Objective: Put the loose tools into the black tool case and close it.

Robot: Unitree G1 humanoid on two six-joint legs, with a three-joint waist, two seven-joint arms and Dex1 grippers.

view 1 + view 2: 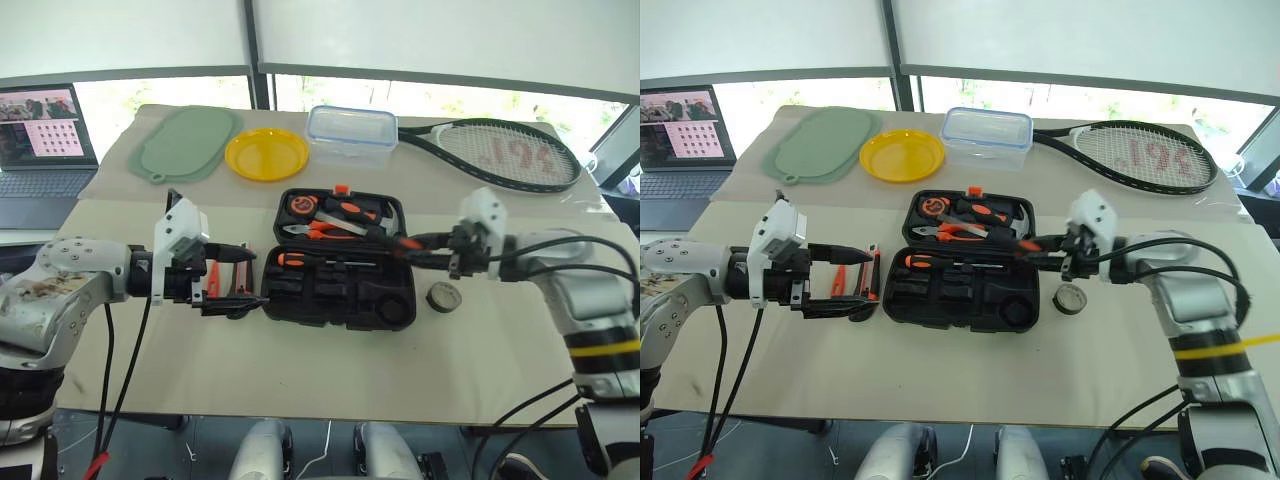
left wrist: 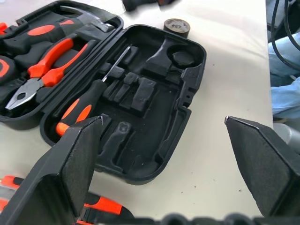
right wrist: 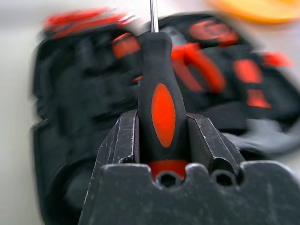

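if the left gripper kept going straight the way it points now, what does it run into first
Most likely the open black tool case: the open left gripper points right at its near half, where one screwdriver already lies. Depth is hard to judge, so it might pass just above the rim.

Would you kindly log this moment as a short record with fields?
case: black tool case lies open on the table
in base: one screwdriver already slotted
right gripper: shut on second screwdriver, above the case
left gripper: open, holding nothing, beside the case
outside case: tape roll right of it; orange tools left of it
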